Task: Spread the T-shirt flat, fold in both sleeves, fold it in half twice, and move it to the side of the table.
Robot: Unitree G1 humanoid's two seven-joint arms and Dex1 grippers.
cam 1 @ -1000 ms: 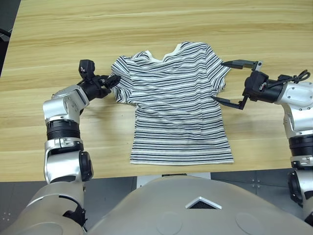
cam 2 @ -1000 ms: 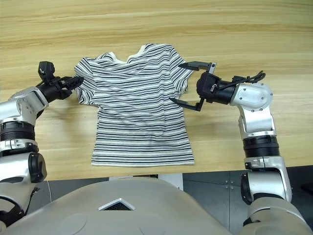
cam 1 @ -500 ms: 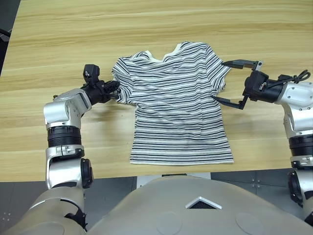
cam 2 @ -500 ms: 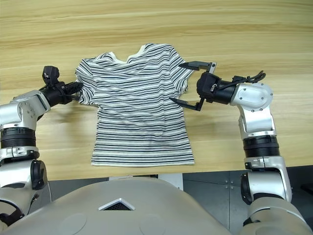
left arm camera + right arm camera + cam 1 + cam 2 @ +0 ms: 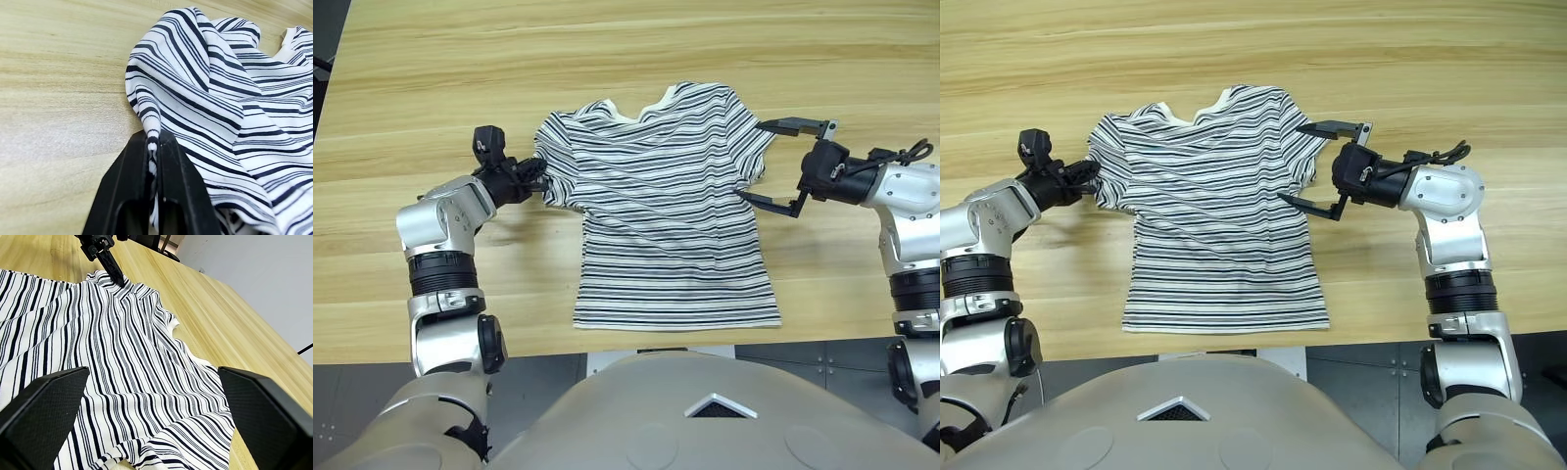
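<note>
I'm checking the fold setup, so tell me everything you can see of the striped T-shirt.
The T-shirt is soft knit-looking fabric, white with dark horizontal stripes and a white collar. It lies mostly flat on the wooden table, hem toward the robot, wrinkled near the shoulders. The left gripper is shut on the edge of its left sleeve; the right gripper stands open at the bunched right sleeve.

Left arm (image 5: 445, 220): elbow bent, forearm angled inward. Left gripper (image 5: 154, 143) closed tight, a fold of T-shirt (image 5: 220, 98) sleeve pinched between its fingers (image 5: 183, 188). Right arm (image 5: 906, 201): elbow bent, forearm pointing inward. Right gripper (image 5: 751, 162) spread wide, its tips apparently hovering just clear of the cloth.
</note>
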